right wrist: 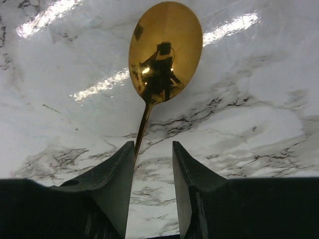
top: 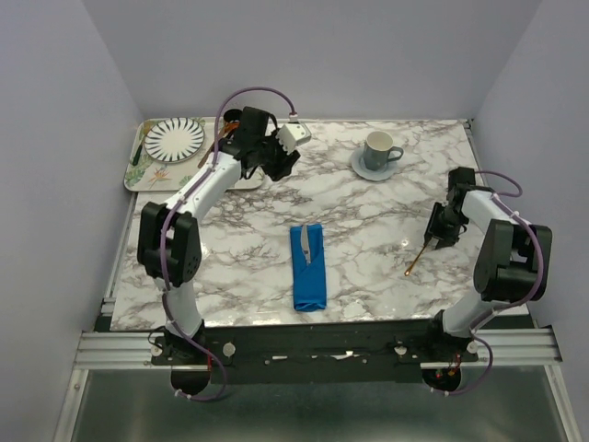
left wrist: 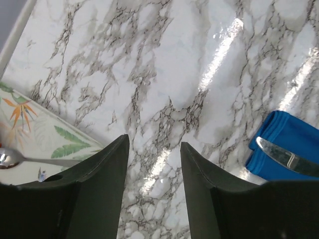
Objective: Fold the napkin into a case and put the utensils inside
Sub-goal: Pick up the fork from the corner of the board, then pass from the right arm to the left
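The blue napkin lies folded as a narrow case [top: 309, 269] at the table's middle, with the silver utensil [top: 306, 241] lying on its far end. Both show at the right edge of the left wrist view: case [left wrist: 294, 137], silver utensil [left wrist: 286, 157]. The gold spoon [top: 416, 260] lies on the marble at the right. My right gripper [top: 433, 236] is open around its handle, which runs along the left finger [right wrist: 117, 174]; the bowl [right wrist: 165, 50] points away. My left gripper [top: 276, 164] is open and empty above bare marble [left wrist: 152, 144] beside the tray.
A floral tray [top: 147, 175] at the back left holds a striped plate [top: 174, 139]; its corner [left wrist: 40, 134] and a silver-bowled spoon [left wrist: 7, 158] show in the left wrist view. A cup on a saucer [top: 363, 168] stands at the back right.
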Controlling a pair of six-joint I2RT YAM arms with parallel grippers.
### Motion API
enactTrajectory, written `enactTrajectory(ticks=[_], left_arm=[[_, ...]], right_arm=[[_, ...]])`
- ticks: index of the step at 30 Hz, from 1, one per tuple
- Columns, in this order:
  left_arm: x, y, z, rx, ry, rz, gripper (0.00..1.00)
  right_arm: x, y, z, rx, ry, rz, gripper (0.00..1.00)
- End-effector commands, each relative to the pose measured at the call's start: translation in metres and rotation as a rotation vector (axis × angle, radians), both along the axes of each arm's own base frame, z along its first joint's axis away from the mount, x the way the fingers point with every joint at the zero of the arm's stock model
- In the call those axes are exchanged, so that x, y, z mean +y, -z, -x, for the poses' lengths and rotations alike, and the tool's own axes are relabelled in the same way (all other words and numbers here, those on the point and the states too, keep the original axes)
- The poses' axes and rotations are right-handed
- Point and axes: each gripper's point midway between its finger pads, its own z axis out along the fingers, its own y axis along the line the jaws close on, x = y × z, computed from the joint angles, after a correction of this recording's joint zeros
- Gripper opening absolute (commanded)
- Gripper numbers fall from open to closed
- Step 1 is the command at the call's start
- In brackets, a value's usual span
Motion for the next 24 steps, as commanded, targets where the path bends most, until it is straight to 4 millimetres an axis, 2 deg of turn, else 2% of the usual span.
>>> enactTrajectory(ticks=[1,2,3,6,9,10,11,12,13,14,15,17,18,20,21,22,24], left_arm=[[-0.008,-0.009,0.028,0.037,-0.028,0.094,0.58],[-0.006,-0.016,0.033,0.042,-0.044,0.118,0.58],[-0.003,-0.01,0.038,0.068,-0.059,0.124,0.58],[0.0,-0.018,0.048,0.126,-0.102,0.202,0.59],[0.006,-0.032,0.052,0.207,-0.165,0.325,0.59],[0.007,-0.04,0.052,0.221,-0.175,0.366,0.59],[0.005,-0.048,0.057,0.249,-0.157,0.412,0.59],[0.009,-0.054,0.056,0.28,-0.189,0.455,0.59],[0.009,-0.06,0.057,0.287,-0.187,0.482,0.59],[0.005,-0.073,0.065,0.298,-0.143,0.523,0.59],[0.004,-0.077,0.069,0.311,-0.131,0.545,0.59],[-0.004,-0.099,0.079,0.308,-0.082,0.613,0.59],[-0.008,-0.099,0.088,0.341,-0.054,0.645,0.59],[-0.019,-0.118,0.092,0.373,-0.044,0.742,0.6],[-0.027,-0.121,0.1,0.413,-0.015,0.773,0.6],[-0.036,-0.134,0.099,0.397,0.013,0.818,0.6],[-0.059,-0.143,0.112,0.52,0.025,0.889,0.6]], right_arm=[[-0.018,0.005,-0.001,0.037,0.058,0.067,0.45],[-0.017,0.008,-0.001,0.04,0.062,0.056,0.45],[-0.015,0.016,-0.001,0.061,0.059,0.04,0.44],[-0.012,0.021,-0.006,0.068,0.048,-0.003,0.38],[0.001,0.018,-0.012,0.05,0.005,-0.095,0.21],[0.007,0.011,-0.017,0.017,-0.02,-0.141,0.11],[0.028,-0.001,-0.023,-0.035,-0.063,-0.273,0.06],[0.037,-0.011,-0.029,-0.078,-0.106,-0.327,0.01],[0.048,-0.025,-0.033,-0.128,-0.147,-0.386,0.01],[0.071,-0.056,-0.039,-0.237,-0.23,-0.518,0.01],[0.079,-0.074,-0.044,-0.305,-0.28,-0.561,0.01],[0.094,-0.112,-0.054,-0.435,-0.372,-0.643,0.01],[0.107,-0.137,-0.053,-0.498,-0.426,-0.715,0.01],[0.119,-0.167,-0.056,-0.569,-0.491,-0.777,0.01],[0.13,-0.184,-0.052,-0.593,-0.521,-0.839,0.01],[0.136,-0.195,-0.05,-0.613,-0.544,-0.865,0.01],[0.157,-0.219,-0.046,-0.674,-0.641,-0.929,0.01]])
